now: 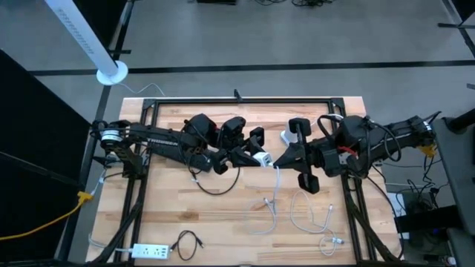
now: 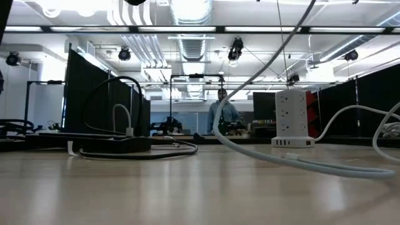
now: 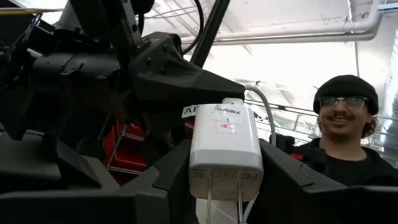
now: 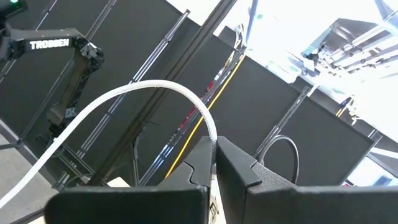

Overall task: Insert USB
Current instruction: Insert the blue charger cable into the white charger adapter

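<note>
White and glossy, the charger brick point(image 3: 225, 146) sat pinched between my left fingers point(image 3: 155, 180), prongs pointing back toward my wrist, a small label on its face. From above it point(image 1: 261, 158) hung over the middle of the wooden table point(image 1: 223, 230), where my left gripper point(image 1: 256, 157) met my right gripper point(image 1: 280, 160), which lay at its 3 o'clock.

My right fingers point(image 4: 193, 165) were pressed together on the white cable point(image 4: 124, 99), which arched up from between them; from above it point(image 1: 276, 185) trailed toward 6 o'clock across the boards.

More white cables point(image 1: 308, 215) lay looped at 5 o'clock from the brick. A black cable point(image 1: 219, 182) curled at 8 o'clock. A white power strip point(image 1: 151, 252) and a coiled black lead point(image 1: 187, 243) lay near the table's 7 o'clock edge. A white outlet tower point(image 2: 292, 119) stood upright on the tabletop. A person point(image 3: 345, 137) in a dark cap and glasses showed beyond the brick.
</note>
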You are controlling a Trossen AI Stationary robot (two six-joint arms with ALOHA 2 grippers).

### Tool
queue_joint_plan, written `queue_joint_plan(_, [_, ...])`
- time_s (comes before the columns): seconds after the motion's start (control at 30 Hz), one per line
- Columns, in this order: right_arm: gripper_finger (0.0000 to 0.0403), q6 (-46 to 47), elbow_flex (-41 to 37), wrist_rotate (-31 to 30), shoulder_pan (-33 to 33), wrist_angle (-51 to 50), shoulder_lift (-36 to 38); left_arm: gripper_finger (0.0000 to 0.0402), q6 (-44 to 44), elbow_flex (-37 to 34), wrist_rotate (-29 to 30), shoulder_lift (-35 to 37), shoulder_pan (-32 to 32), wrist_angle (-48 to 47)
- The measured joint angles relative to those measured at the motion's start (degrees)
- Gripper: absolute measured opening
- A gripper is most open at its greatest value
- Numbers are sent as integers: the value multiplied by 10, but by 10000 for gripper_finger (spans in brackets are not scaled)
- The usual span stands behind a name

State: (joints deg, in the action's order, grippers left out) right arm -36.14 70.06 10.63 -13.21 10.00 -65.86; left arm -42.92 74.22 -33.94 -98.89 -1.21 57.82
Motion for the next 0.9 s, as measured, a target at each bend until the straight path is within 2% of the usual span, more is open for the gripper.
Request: queue_joint_plan(0.9, [0,10,0,-1,1,11,0,129,2,0,5,-1,8,27])
